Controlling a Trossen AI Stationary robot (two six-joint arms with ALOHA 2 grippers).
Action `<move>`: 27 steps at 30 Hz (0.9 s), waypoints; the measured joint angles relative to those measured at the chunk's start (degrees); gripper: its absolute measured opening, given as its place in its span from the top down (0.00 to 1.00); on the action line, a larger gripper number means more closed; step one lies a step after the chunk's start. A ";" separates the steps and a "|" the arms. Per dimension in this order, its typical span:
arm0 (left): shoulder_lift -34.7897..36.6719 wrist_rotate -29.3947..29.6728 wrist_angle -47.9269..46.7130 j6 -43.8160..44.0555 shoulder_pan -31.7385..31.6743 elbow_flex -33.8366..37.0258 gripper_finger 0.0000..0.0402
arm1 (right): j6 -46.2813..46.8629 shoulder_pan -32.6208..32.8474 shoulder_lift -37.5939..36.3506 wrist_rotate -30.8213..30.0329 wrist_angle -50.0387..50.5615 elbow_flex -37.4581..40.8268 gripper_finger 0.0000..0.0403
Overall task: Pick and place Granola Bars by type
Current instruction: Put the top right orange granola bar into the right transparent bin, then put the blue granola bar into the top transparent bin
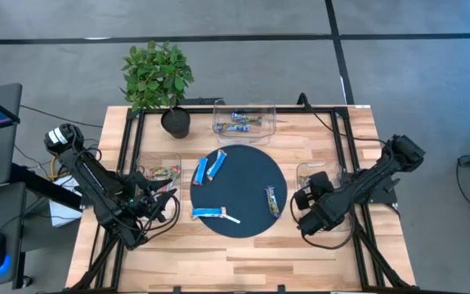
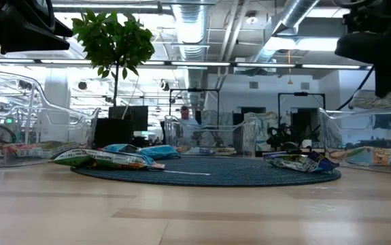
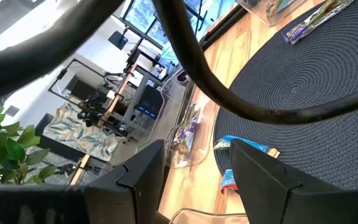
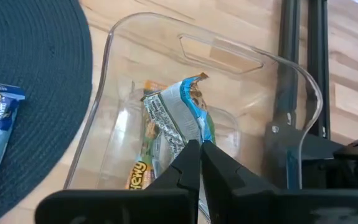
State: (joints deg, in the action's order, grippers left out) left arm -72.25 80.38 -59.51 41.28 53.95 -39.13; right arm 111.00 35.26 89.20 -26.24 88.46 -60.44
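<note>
Several granola bars lie flat on the round dark mat (image 1: 247, 184): two blue ones (image 1: 208, 167), a blue-and-white one (image 1: 208, 213) and a multicoloured one (image 1: 273, 201). My right gripper (image 4: 198, 146) is over the clear right bin (image 4: 222, 53), shut on a blue-silver-and-orange bar (image 4: 175, 112). Another bar with yellow lettering (image 4: 136, 175) lies under it in that bin. My left gripper (image 3: 197, 168) hangs open and empty off the mat's left edge (image 1: 167, 202), near the left bin (image 1: 159, 173) of multicoloured bars. My right gripper pinches the bar around the middle between its two fingers, coming from above and slanting down into the bin. The bar runs out on both sides of the fingertips, tilted, inside the bin walls. I cannot tell whether its far end (image 4: 197, 79) rests on the bin floor.
A clear far bin (image 1: 244, 120) holds blue bars. A potted plant (image 1: 159, 77) stands at the far left corner. A thin white stick (image 1: 231, 218) lies on the mat beside the blue-and-white bar. Black frame rails (image 1: 351, 155) run along both table sides.
</note>
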 joint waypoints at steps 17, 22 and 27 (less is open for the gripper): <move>0.00 0.00 0.03 0.02 0.00 0.00 0.56 | -2.00 -0.95 0.09 -1.02 0.42 0.04 0.71; 0.00 0.01 0.02 0.00 0.00 0.00 0.56 | -8.14 -0.32 0.09 -8.73 -3.57 -1.47 0.62; 0.00 1.05 0.04 0.00 0.00 0.00 0.56 | -23.50 -1.07 0.09 -18.33 -14.87 -3.82 0.59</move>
State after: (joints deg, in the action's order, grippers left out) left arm -72.25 81.43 -59.46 41.28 53.95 -39.13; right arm 87.50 34.19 89.30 -44.57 73.58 -64.26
